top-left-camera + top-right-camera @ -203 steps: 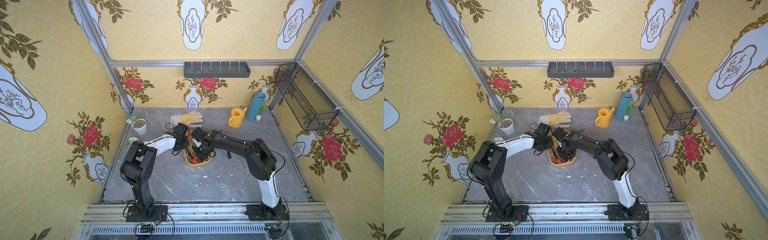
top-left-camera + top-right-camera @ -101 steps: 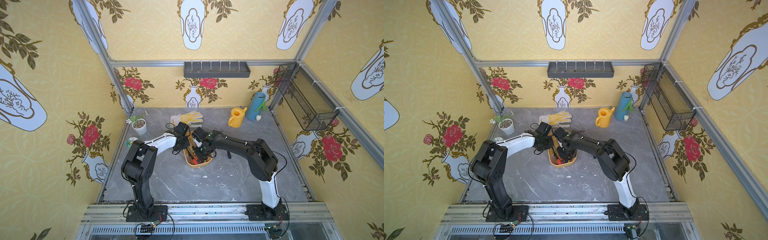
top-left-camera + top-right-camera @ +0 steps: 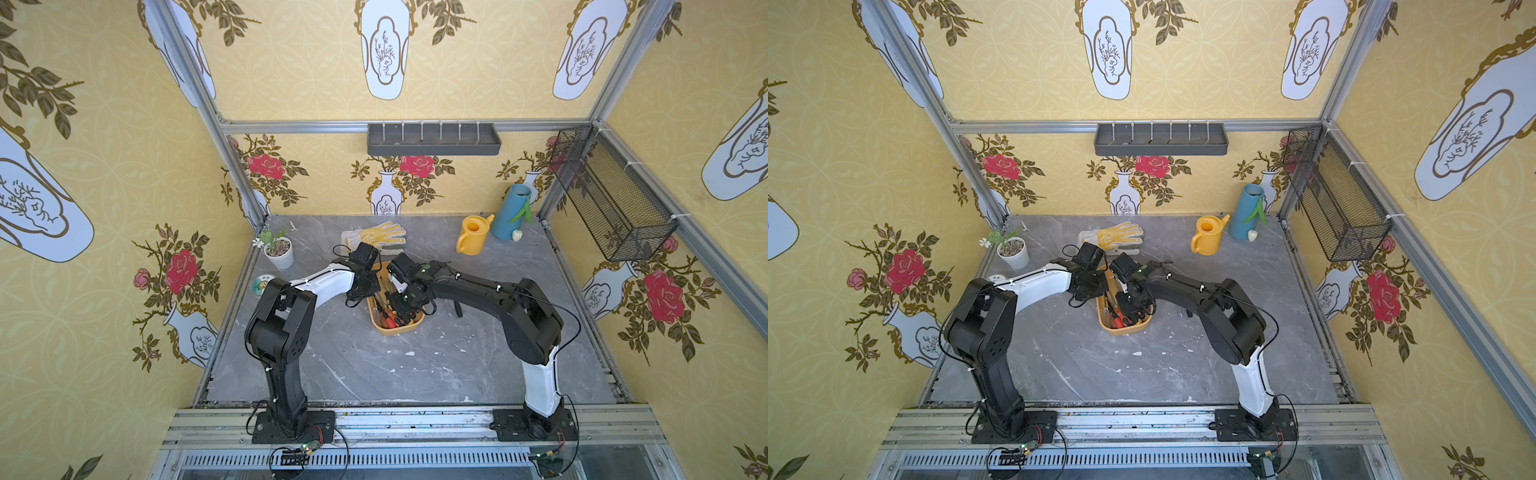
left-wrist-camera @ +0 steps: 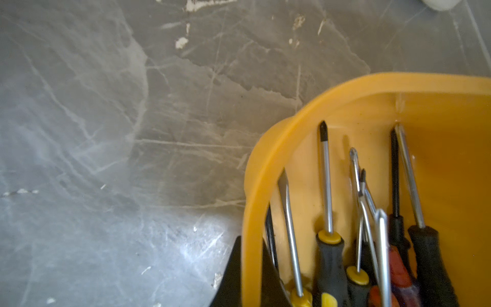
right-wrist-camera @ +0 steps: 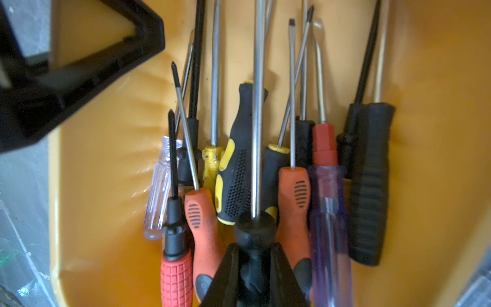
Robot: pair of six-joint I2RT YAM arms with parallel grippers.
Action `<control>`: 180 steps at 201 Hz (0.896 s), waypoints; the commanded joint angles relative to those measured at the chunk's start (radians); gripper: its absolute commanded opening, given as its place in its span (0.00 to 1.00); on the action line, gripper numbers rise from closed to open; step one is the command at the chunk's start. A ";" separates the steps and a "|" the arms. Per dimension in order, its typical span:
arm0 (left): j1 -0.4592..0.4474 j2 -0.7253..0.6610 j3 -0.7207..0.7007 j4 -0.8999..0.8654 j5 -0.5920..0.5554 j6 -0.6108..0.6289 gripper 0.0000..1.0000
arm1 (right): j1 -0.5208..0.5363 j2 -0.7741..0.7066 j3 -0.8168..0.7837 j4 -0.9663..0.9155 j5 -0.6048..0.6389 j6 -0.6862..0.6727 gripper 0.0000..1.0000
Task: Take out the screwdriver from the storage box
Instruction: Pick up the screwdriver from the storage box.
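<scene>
Screwdrivers (image 3: 389,319) lie heaped lengthwise in the storage box (image 3: 399,331), a shallow yellow-orange tub sitting on the grey marble tabletop (image 3: 374,374) between the two arms. The right gripper (image 5: 253,255) reaches down into the tub, its two black fingers pinched together on the black handle of a long, steel-shafted screwdriver (image 5: 255,127). That screwdriver is inside the box, its shaft crossing above a black-and-yellow handle (image 5: 235,175). An orange-handled driver (image 5: 295,202) lies just beside it on either side, and a translucent purple driver (image 5: 329,226) lies next to those. The left gripper (image 4: 251,281) is clamped on the tub's side wall near a rounded corner, one finger outside the rim and one inside. Just behind the box a yellow work glove (image 3: 380,235) lies flat. A yellow watering can (image 3: 473,237) and a blue vase (image 3: 512,212) stand near each other at the far right corner. A small potted plant (image 3: 278,249) stands at the far left.
</scene>
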 commanded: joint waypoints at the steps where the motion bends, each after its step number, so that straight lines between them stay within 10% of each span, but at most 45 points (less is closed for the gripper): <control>1: 0.000 0.012 -0.002 -0.043 0.002 0.011 0.00 | -0.002 -0.016 -0.006 0.029 0.019 0.008 0.00; 180: 0.001 0.014 -0.010 -0.032 -0.010 0.016 0.00 | -0.034 -0.132 -0.088 0.145 0.024 0.061 0.00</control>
